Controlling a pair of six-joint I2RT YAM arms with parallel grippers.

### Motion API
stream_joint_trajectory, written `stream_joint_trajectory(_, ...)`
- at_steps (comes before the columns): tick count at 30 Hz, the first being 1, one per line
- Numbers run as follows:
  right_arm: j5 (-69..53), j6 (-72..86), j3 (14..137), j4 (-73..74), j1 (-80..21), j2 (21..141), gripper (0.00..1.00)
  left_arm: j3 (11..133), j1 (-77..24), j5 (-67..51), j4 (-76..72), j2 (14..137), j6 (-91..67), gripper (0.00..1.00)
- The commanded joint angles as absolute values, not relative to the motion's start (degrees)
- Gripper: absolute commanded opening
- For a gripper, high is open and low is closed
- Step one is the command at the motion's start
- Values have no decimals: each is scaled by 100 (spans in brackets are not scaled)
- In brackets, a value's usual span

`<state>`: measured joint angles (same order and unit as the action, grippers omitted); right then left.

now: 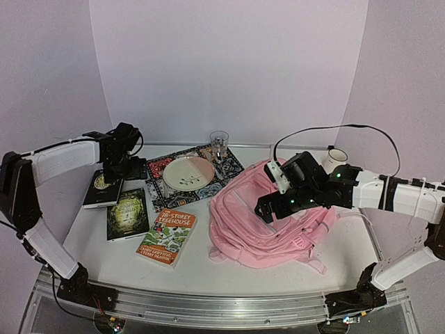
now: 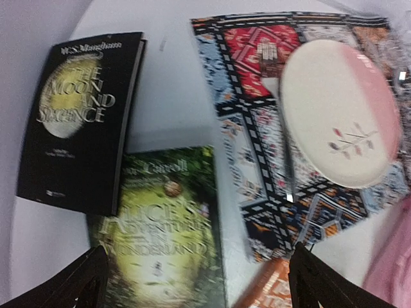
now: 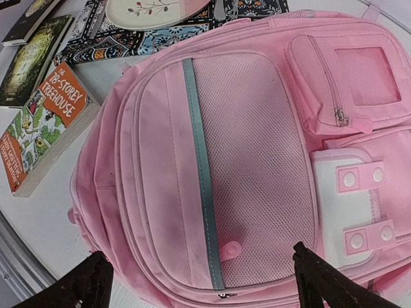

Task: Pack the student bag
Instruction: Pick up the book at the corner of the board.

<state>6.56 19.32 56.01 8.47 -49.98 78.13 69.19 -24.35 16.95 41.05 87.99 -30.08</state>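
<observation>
Student bag (image 1: 243,233), large, soft and pink, lies flat on the right half of the white table (image 1: 208,275). Its front faces up, showing a mesh panel, a grey stripe, zipped pockets and a white patch with two snap tabs. My right gripper (image 3: 202,282) hovers above that front panel, jaws spread wide, holding nothing.

Just left of the bag lies an orange paperback (image 1: 167,235) titled "The 78-Storey Treehouse". Further left are a green book (image 2: 160,237), "Alice's Adventures in Wonderland", and a black book (image 2: 77,122), "The Moon and Sixpence", lying close together. My left gripper (image 2: 199,285) hangs over these two books, jaws also wide apart and empty.

Beside the books, a patterned placemat (image 2: 257,167) carries a pale plate (image 2: 340,109) with a fork (image 2: 286,160) along its left side. A clear glass (image 1: 219,145) stands at the mat's far edge. A white mug (image 1: 335,158) stands behind the bag.
</observation>
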Motion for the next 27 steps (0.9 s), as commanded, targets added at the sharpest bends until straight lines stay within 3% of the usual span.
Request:
stream_joint_trajectory(1, 815, 1885, 5666, 864, -5020, 7727, 98, 7906, -2227, 3197, 4934, 9798, -2108, 98)
stream_joint_trajectory(12, 694, 2030, 5471, 861, -5021, 7569, 98, 9244, -1717, 3917, 5096, 11474, -1258, 92)
stream_joint_trajectory(27, 698, 2219, 5268, 872, -5019, 7367, 98, 9907, -1430, 4360, 5189, 12899, -958, 87)
